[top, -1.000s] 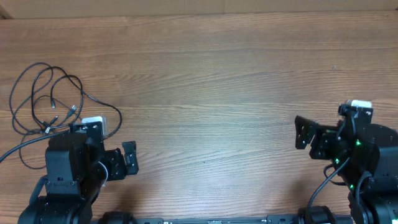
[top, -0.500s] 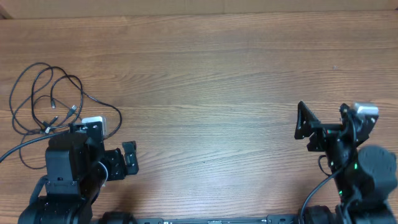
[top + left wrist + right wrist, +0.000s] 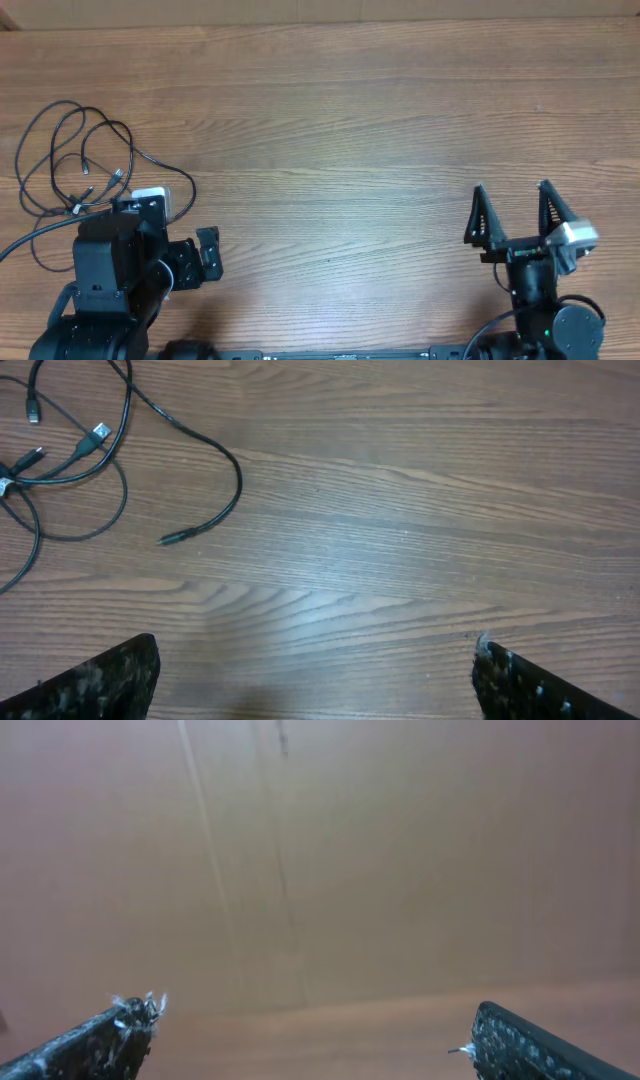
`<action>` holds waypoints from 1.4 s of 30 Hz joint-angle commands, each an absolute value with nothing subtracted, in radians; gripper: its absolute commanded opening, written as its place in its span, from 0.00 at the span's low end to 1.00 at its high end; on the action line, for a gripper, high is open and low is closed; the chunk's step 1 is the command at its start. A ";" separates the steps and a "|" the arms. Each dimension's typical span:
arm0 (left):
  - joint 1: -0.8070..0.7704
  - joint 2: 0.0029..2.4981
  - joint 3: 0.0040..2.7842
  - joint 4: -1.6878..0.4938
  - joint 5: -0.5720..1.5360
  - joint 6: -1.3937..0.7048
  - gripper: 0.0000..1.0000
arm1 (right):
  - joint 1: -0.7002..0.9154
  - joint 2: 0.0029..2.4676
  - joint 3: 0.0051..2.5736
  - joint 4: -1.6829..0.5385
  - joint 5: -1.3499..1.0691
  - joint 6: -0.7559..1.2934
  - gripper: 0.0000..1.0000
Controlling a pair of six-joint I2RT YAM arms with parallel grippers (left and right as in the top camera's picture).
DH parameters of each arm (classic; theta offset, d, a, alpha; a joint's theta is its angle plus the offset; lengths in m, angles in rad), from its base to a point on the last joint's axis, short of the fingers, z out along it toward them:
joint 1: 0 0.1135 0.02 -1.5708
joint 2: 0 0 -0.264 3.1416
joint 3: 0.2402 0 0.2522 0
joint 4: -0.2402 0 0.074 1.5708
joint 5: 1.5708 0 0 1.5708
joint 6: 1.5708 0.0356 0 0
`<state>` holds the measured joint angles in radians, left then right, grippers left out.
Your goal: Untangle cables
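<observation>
The cables [image 3: 75, 160] lie in a loose tangle of thin black loops at the table's left side, just beyond my left arm. In the left wrist view the cables [image 3: 100, 435] fill the upper left corner, with silvery plugs among them, and one free cord end [image 3: 168, 539] trails out to the right. My left gripper [image 3: 208, 255] is open over bare wood right of the tangle, and the left gripper [image 3: 318, 646] touches nothing. My right gripper [image 3: 513, 207] is open at the right front, fingers pointing toward the far edge. The right gripper [image 3: 315, 1013] is empty, and no cables show in that view.
The wooden table [image 3: 340, 130] stretches between the two arms. A brown cardboard wall [image 3: 300, 10] runs along the far edge, and this cardboard wall [image 3: 320, 850] fills most of the right wrist view. Both arm bases sit at the front edge.
My right arm has turned: its gripper pointed left before and now points toward the far edge. The left arm and the cables have not moved.
</observation>
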<state>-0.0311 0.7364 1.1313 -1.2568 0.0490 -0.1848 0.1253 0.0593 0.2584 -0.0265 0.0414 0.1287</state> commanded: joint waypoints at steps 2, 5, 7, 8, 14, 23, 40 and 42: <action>-0.027 0.738 1.126 -1.256 0.052 -0.199 1.00 | 0.130 0.003 0.183 0.058 0.051 0.123 1.00; -0.027 0.738 1.126 -1.256 0.052 -0.199 1.00 | 0.130 0.003 0.142 0.105 0.051 0.122 1.00; -0.027 0.738 1.126 -1.256 0.052 -0.199 0.99 | 0.130 0.003 0.119 0.102 0.051 0.122 1.00; -0.027 0.738 1.126 -1.256 0.052 -0.199 1.00 | 0.130 0.003 0.105 0.103 0.052 0.122 1.00; -0.027 0.738 1.126 -1.256 0.052 -0.199 0.99 | 0.129 0.003 0.005 0.095 0.047 0.123 1.00; -0.027 0.738 1.126 -1.256 0.052 -0.199 1.00 | 0.129 0.003 0.008 -0.082 0.028 0.123 1.00; -0.027 0.738 1.126 -1.256 0.052 -0.199 0.99 | 0.129 0.003 0.008 -0.081 0.028 0.123 1.00; -0.027 0.738 1.126 -1.256 0.052 -0.199 0.99 | 0.129 0.003 0.008 -0.081 0.028 0.123 1.00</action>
